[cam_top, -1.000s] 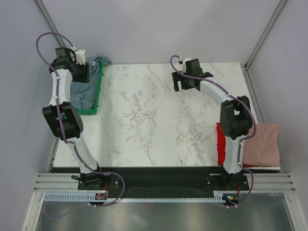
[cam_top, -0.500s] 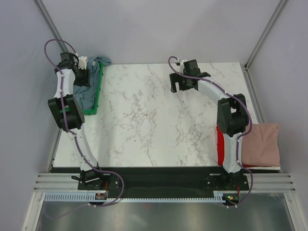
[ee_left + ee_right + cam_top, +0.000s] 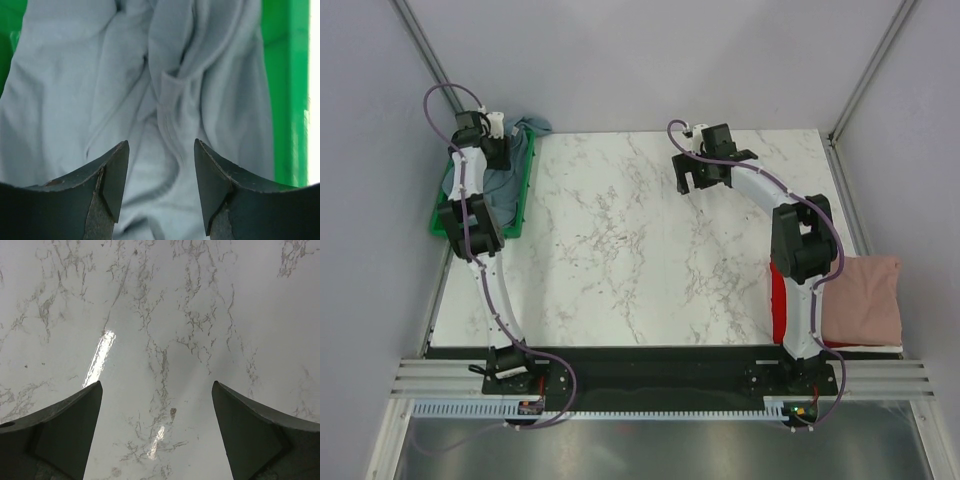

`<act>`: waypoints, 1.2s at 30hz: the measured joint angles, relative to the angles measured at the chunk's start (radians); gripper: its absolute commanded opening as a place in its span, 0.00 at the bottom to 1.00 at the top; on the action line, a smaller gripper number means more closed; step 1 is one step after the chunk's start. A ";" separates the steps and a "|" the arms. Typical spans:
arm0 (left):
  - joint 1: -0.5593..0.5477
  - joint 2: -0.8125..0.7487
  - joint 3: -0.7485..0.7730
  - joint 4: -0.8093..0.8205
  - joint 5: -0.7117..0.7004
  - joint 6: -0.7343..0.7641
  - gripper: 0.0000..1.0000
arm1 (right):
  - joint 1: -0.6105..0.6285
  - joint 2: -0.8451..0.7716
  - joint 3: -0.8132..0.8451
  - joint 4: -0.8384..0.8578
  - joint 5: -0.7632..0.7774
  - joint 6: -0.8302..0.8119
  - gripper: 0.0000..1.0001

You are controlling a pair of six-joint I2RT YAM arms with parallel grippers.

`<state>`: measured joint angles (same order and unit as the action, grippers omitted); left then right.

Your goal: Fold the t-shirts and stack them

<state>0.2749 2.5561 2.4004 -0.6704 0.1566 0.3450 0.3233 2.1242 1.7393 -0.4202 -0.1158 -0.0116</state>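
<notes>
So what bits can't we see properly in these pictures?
- Bright red cloth t-shirt: top view, mostly hidden behind the right arm.
- Slate blue-grey cloth t-shirt: top view, partly covered by the left arm; left wrist view, cut off by picture edges.
- Green plastic tray: top view, mostly under that shirt.

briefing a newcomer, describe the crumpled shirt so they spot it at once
At the marble table's far left edge sits a green tray. The blue-grey t-shirt lies crumpled inside it; the pink shirt and red shirt lie at the near right.
</notes>
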 measured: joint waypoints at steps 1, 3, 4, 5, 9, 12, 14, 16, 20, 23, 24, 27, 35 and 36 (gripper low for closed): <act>-0.003 0.021 0.017 0.014 -0.003 -0.002 0.61 | 0.000 0.000 0.000 -0.002 0.003 -0.009 0.98; -0.007 0.052 0.039 0.036 -0.009 -0.004 0.60 | 0.000 0.000 0.000 -0.006 0.014 -0.028 0.98; -0.009 0.064 0.048 0.047 -0.011 -0.005 0.60 | 0.000 0.000 0.000 -0.007 0.020 -0.035 0.98; -0.012 0.075 0.059 0.057 -0.016 -0.005 0.58 | 0.000 0.000 0.000 -0.008 0.027 -0.045 0.98; -0.031 0.114 0.097 0.103 -0.019 -0.006 0.54 | 0.000 0.000 0.000 -0.012 0.043 -0.063 0.98; -0.048 0.122 0.103 0.123 -0.024 -0.007 0.50 | 0.001 0.000 0.000 -0.015 0.046 -0.065 0.98; -0.057 0.123 0.108 0.132 -0.025 -0.010 0.44 | 0.003 0.000 0.000 -0.015 0.051 -0.068 0.98; -0.063 0.123 0.110 0.146 -0.027 -0.015 0.35 | 0.007 0.000 0.000 -0.016 0.053 -0.069 0.98; -0.071 0.123 0.114 0.163 -0.056 -0.027 0.03 | 0.019 0.000 -0.011 -0.014 0.057 -0.072 0.98; -0.071 0.123 0.114 0.173 -0.082 -0.031 0.02 | 0.026 0.000 -0.021 -0.018 0.061 -0.072 0.98; -0.070 0.123 0.114 0.174 -0.090 -0.031 0.02 | 0.028 0.000 -0.021 -0.018 0.061 -0.072 0.98; -0.067 0.121 0.114 0.179 -0.103 -0.031 0.02 | 0.031 0.000 -0.022 -0.018 0.061 -0.076 0.98; -0.063 -0.039 0.087 0.115 -0.074 -0.059 0.02 | 0.031 0.000 -0.018 0.023 0.126 -0.098 0.98; -0.063 -0.085 0.079 0.107 -0.066 -0.065 0.02 | 0.031 0.000 -0.013 0.028 0.132 -0.098 0.98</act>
<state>0.2119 2.4706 2.4790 -0.5636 0.0902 0.2802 0.3542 2.1242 1.7264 -0.3920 0.0166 -0.1101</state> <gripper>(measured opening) 0.044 0.982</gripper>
